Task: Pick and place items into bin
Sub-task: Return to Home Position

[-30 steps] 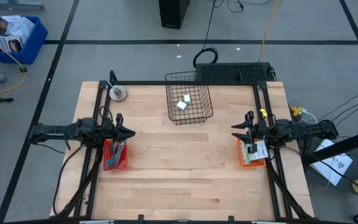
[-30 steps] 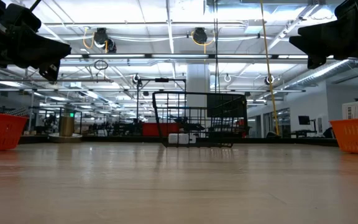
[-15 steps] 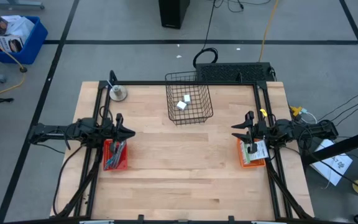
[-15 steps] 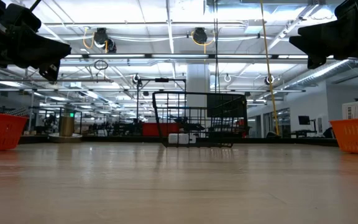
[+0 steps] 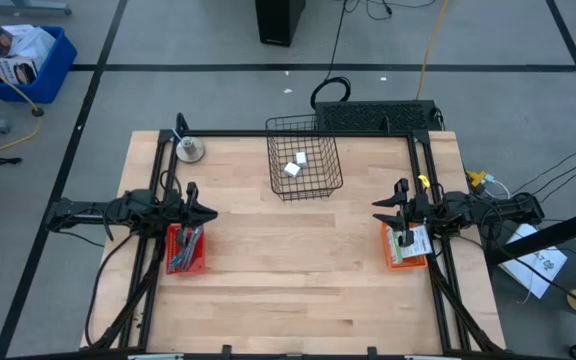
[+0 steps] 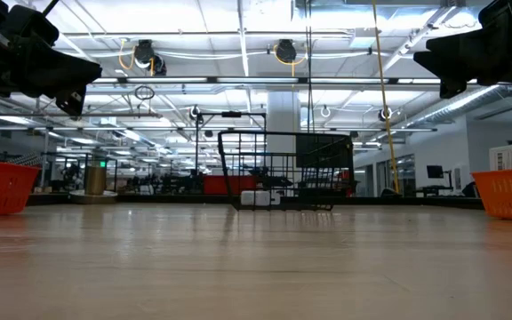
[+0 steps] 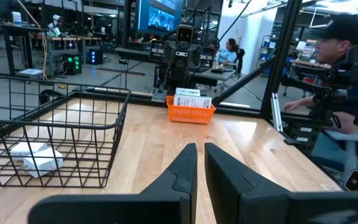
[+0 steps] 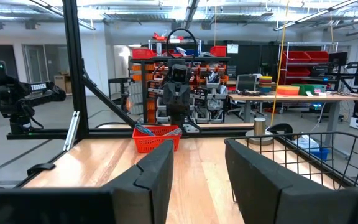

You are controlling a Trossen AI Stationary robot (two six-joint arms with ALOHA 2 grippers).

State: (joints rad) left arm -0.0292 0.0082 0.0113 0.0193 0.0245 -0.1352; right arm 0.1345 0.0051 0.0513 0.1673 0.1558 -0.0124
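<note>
Your arms hang at home, since sorting looks done: left gripper [image 7: 201, 157] nearly pressed together, right gripper [image 8: 199, 154] spread, both empty. Tools [image 5: 184, 248] lie in left orange basket [image 5: 202, 268], white box [image 5: 412, 242] in right orange basket [image 5: 389, 262], white blocks [image 5: 294, 166] in wire basket [image 5: 273, 180].

Overhead looks straight down, low camera level across — both catch the wire basket [image 5: 324, 165].

Legible text "TROSSEN" on an arm, and a printed label on the white box
</note>
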